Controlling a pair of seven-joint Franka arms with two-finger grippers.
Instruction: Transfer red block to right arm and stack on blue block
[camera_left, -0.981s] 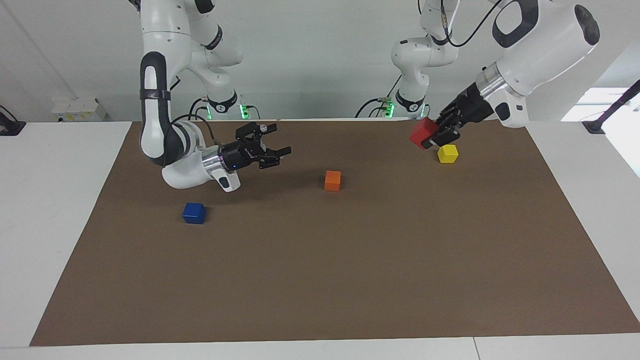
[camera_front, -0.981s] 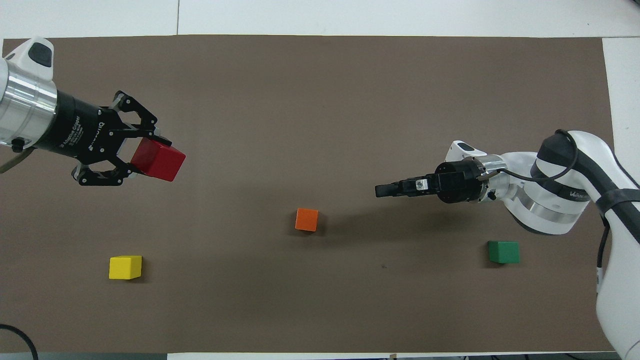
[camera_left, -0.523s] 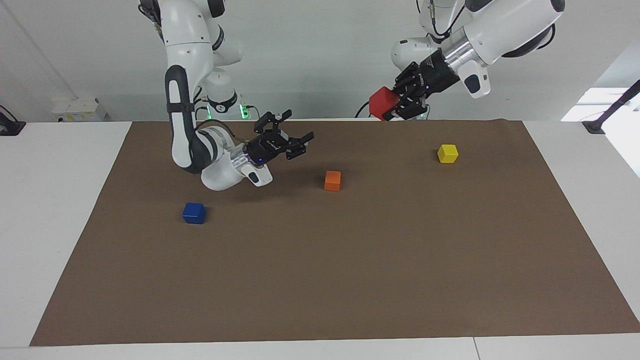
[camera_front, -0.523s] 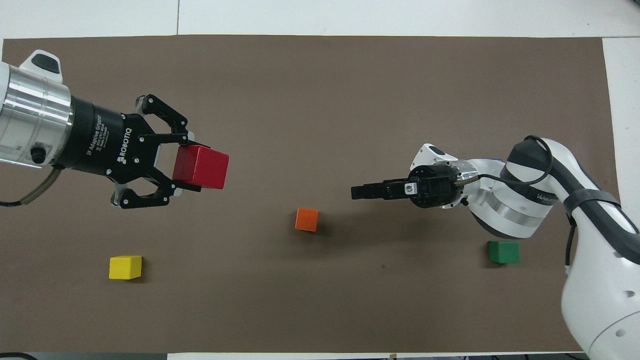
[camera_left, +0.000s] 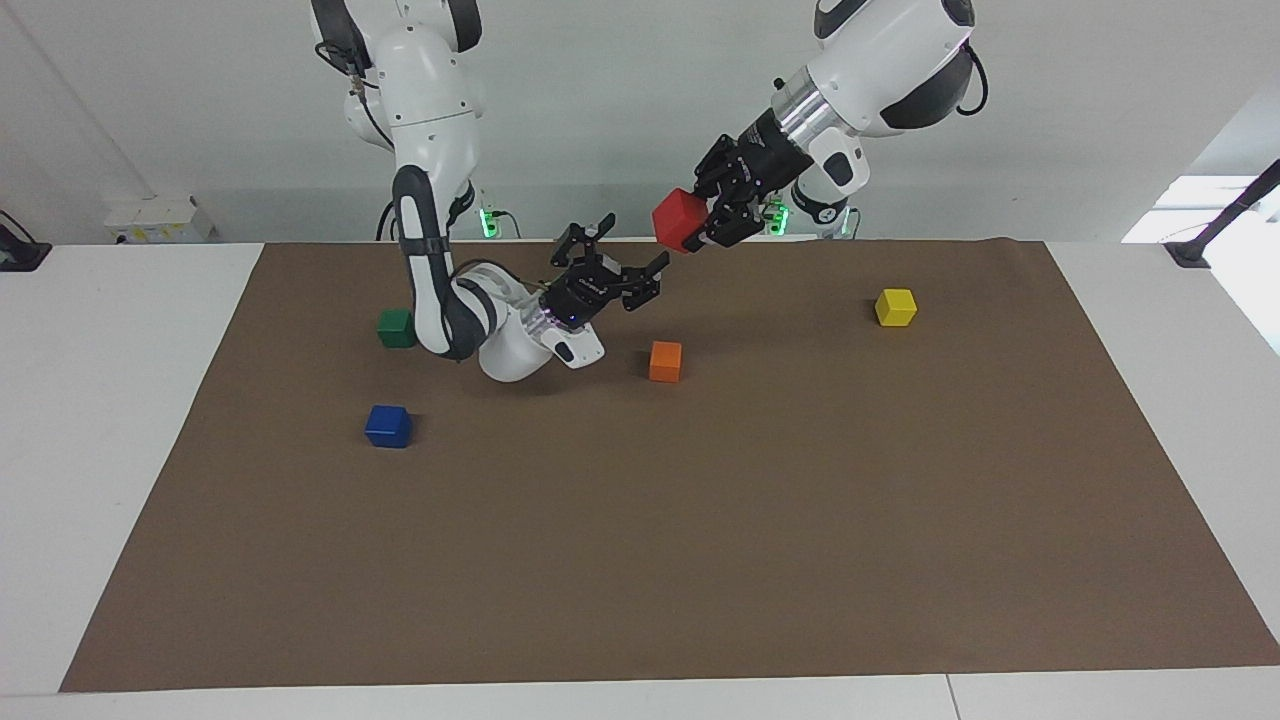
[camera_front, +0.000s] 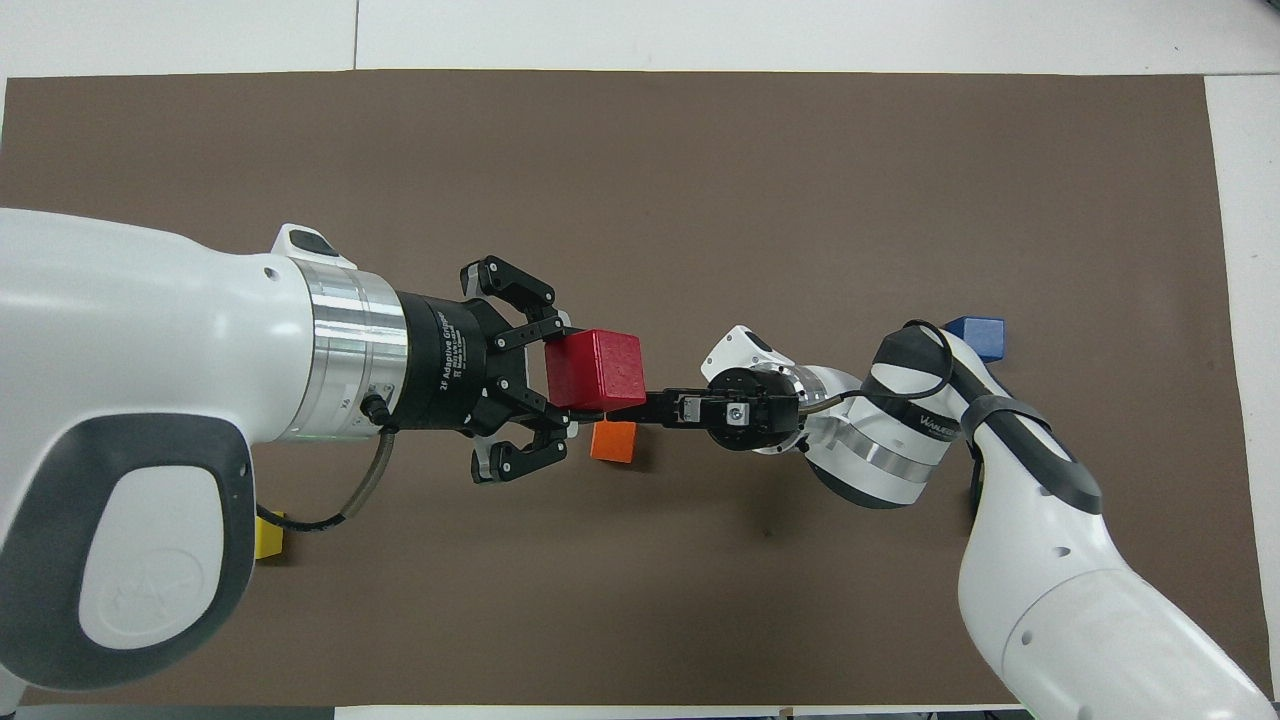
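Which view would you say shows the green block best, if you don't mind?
The facing view: the green block sits exposed beside the right arm. In the overhead view that arm hides it completely.

Red block (camera_left: 679, 219) is being held in the air by L gripper (camera_left: 706, 222), fingers clamped on it, over middle of worktop. R gripper (camera_left: 627, 266), fingers spread, is being held just below, apart from it, near orange cube (camera_left: 665, 361). Blue block (camera_left: 388, 426) is lying toward R arm's end.
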